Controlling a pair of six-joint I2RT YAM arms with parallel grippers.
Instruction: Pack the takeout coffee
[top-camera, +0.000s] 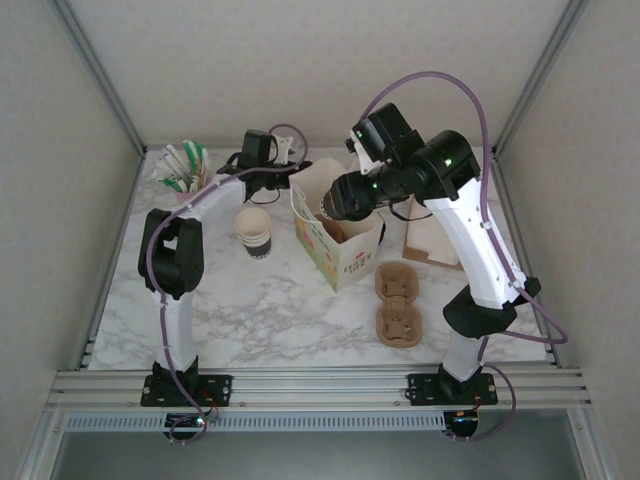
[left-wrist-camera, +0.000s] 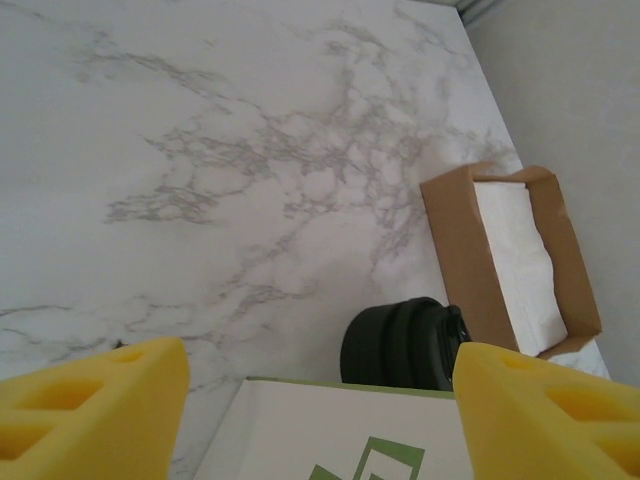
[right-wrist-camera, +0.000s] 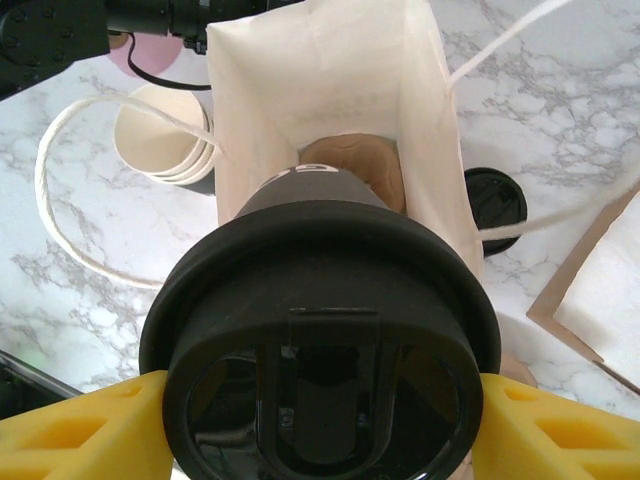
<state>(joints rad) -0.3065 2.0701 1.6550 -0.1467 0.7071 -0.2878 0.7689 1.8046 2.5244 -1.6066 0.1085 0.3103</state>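
Note:
The takeout coffee (right-wrist-camera: 320, 300), a paper cup under a round black lid, hangs right above the open mouth of the white paper bag (right-wrist-camera: 250, 110). My right gripper (right-wrist-camera: 320, 425) is shut on it, one yellow finger (right-wrist-camera: 80, 430) on each side of the lid. From above, the right gripper (top-camera: 345, 200) and cup sit over the bag (top-camera: 340, 250). A brown cup carrier (right-wrist-camera: 350, 160) lies in the bag's bottom. My left gripper (left-wrist-camera: 322, 405) stands open at the bag's far left rim (left-wrist-camera: 330, 395), with nothing pinched. In the overhead view the left gripper (top-camera: 283, 155) is behind the bag.
A stack of lidless paper cups (top-camera: 253, 232) stands left of the bag. A brown cup carrier lies to the right of it. A cardboard napkin box (left-wrist-camera: 510, 260) and a squat black cylinder (left-wrist-camera: 400, 345) are to the right of the bag. A cup of stirrers (top-camera: 185, 168) is at the back left.

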